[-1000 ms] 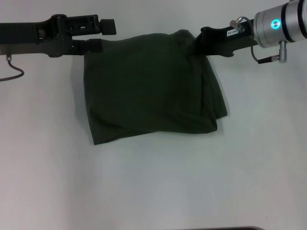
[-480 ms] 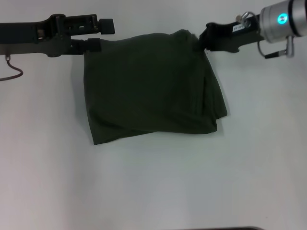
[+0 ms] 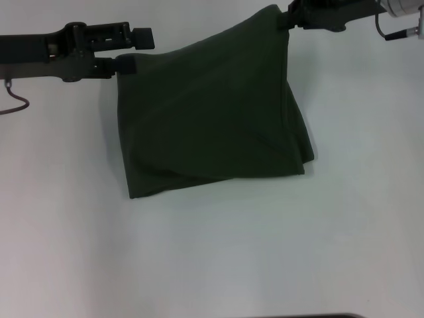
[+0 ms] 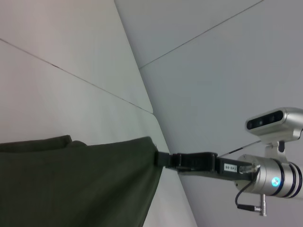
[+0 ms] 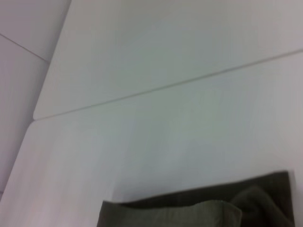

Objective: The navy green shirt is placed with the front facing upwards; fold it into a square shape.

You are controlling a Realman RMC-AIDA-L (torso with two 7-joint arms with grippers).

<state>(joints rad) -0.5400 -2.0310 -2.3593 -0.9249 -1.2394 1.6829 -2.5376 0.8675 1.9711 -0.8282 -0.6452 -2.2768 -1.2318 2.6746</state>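
Head view: the navy green shirt (image 3: 212,112), folded, lies on the white worktop (image 3: 212,258) with its far edge lifted. The left gripper (image 3: 126,64) has its jaws open at the far left corner, the right gripper (image 3: 286,18) is clamped on the far right corner. Against half a second ago, the right corner is higher and farther back; the left is unchanged

Left wrist view: the right gripper (image 4: 163,160) pinches the shirt's corner

Right wrist view: only the shirt's edge shows on the worktop
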